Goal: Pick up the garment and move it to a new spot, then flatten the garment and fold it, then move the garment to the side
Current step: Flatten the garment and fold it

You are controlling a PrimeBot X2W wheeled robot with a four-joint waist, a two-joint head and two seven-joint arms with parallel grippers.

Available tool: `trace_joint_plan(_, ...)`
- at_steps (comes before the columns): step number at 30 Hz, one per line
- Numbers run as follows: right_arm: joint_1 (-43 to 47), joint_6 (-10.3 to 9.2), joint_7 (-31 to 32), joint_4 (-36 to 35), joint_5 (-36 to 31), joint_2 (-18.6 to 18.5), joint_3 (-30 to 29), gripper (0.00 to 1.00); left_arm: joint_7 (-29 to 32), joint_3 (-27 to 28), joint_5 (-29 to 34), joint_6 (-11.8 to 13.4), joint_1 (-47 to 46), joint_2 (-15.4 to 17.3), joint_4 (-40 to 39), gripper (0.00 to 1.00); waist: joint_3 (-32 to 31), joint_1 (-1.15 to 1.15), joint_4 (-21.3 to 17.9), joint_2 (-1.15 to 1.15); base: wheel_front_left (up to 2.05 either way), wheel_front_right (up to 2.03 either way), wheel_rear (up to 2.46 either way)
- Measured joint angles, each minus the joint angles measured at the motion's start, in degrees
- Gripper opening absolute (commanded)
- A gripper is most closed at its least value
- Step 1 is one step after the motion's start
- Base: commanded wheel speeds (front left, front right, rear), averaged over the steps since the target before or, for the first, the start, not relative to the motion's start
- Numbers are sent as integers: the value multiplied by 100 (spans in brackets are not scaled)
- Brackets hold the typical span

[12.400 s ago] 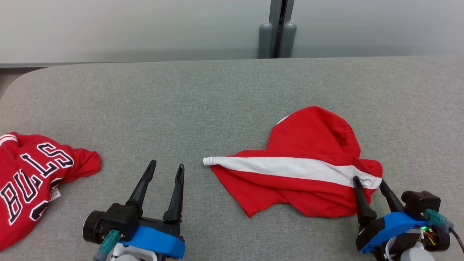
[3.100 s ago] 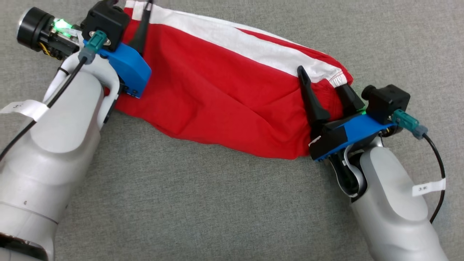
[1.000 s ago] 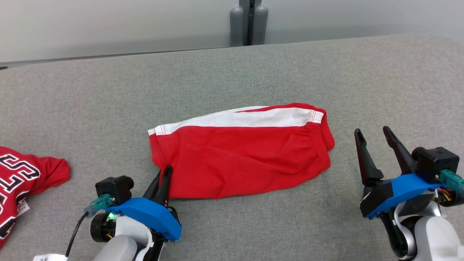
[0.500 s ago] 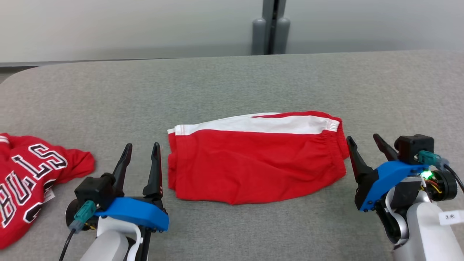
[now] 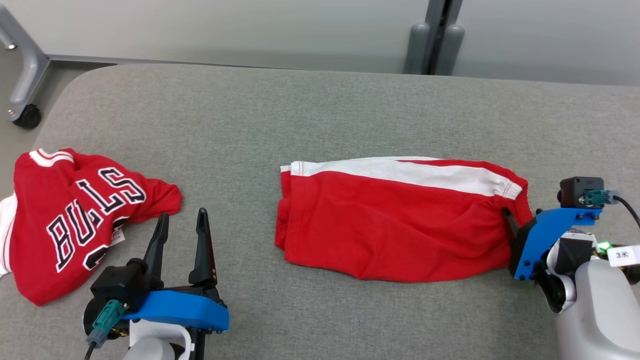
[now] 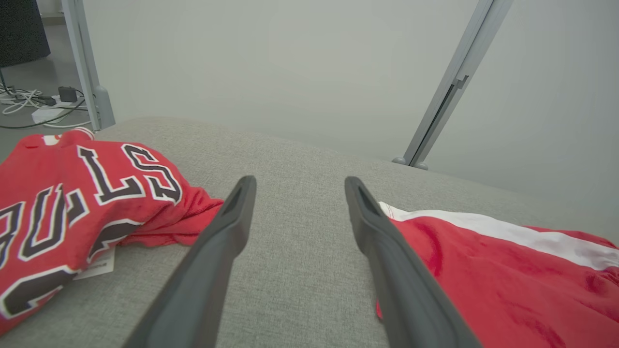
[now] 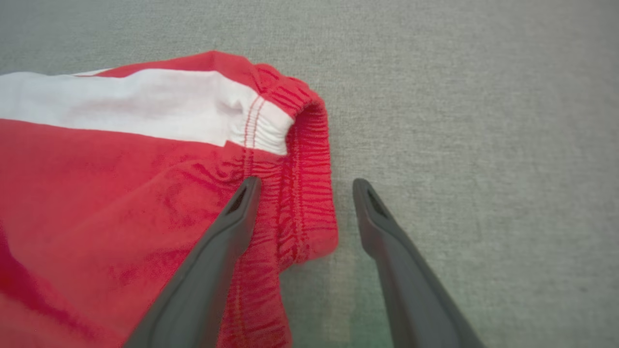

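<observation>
In the head view, the red shorts with a white side stripe [image 5: 400,225] are seen lying on the desk covered in grey fabric [image 5: 300,110], a little to the right of its middle. Their long axis runs from left to right. The right gripper [image 5: 515,220] is placed at their right end, so the right arm is judged the nearer one. The left gripper [image 5: 182,216] is held released, apart from the hem, between the shorts and a crumpled red jersey with black letters [image 5: 75,220].

In the left wrist view, the left gripper [image 6: 300,183] is shown spread, with nothing between the fingers; the shorts [image 6: 508,280] lie to its right and the jersey [image 6: 72,203] to its left.

In the right wrist view, the right gripper [image 7: 305,183] is seen released. The gathered elastic waistband [image 7: 304,159] lies between its fingers, one finger over the cloth, the other over the bare desk. The shorts [image 7: 121,183] look mostly flat, with soft wrinkles.
</observation>
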Motion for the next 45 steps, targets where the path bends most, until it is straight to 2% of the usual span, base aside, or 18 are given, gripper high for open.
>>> trace_joint_plan(6, -268, 0, 455, 630, 189, -7, -20, 100, 0, 49, 162, -86, 35, -103, -51, 100, 27, 0, 170, 0, 0, 0, 0)
trace_joint_plan(7, -313, 0, 491, 706, 244, -11, -4, 76, 0, 52, 198, -88, 37, -119, -62, 100, 29, 0, 183, 0, 0, 0, 0)
trace_joint_plan(8, -350, -1, 513, 761, 283, -27, 21, 45, 0, 53, 235, -88, 38, -122, -80, 100, 33, 0, 189, 0, 0, 0, 0)
trace_joint_plan(9, -387, -1, 512, 800, 324, -32, 51, 31, -1, 52, 258, -88, 40, -129, -105, 100, 37, 0, 190, 0, 0, 0, 0)
trace_joint_plan(10, -420, -2, 508, 836, 369, -32, 83, 0, 0, 47, 272, -91, 44, -135, -138, 100, 41, 0, 184, 0, 0, 0, 0)
trace_joint_plan(17, -627, 5, 357, 980, 523, -91, 343, 0, -1, -56, 398, -147, 52, -157, -321, 100, 54, 1, 4, 0, 0, 0, 0)
trace_joint_plan(20, -658, 5, 360, 973, 627, -331, 347, 0, 2, -110, 391, -183, 52, -170, -366, 100, 29, 0, -120, 0, 0, 0, 0)
trace_joint_plan(26, -541, 3, 522, 767, 781, -1047, 148, 0, 32, -186, 328, -226, 56, -214, -531, 100, -40, 1, -372, 0, 0, 0, 0)
trace_joint_plan(28, -446, 0, 572, 654, 858, -1168, 93, 0, 48, -219, 347, -225, 57, -211, -555, 100, -51, 1, -450, 0, 0, 0, 0)
trace_joint_plan(36, -231, -1, 1021, -416, 1996, -519, 531, 0, 113, -314, 353, -210, 92, -189, -577, 100, -123, 1, -622, 0, 0, 0, 0)
trace_joint_plan(39, -230, 0, 1221, -843, 2429, -218, 866, 0, 130, -357, 353, -229, 88, -198, -569, 100, -157, 0, -570, 0, 0, 0, 0)
trace_joint_plan(41, -216, -1, 1329, -1056, 2674, -144, 1047, 0, 131, -377, 352, -243, 88, -201, -558, 100, -175, 0, -512, 0, 0, 0, 0)
trace_joint_plan(45, -180, -1, 1428, -1154, 3004, 25, 1300, 0, 131, -401, 345, -254, 87, -212, -539, 100, -212, 0, -362, 0, 0, 0, 0)
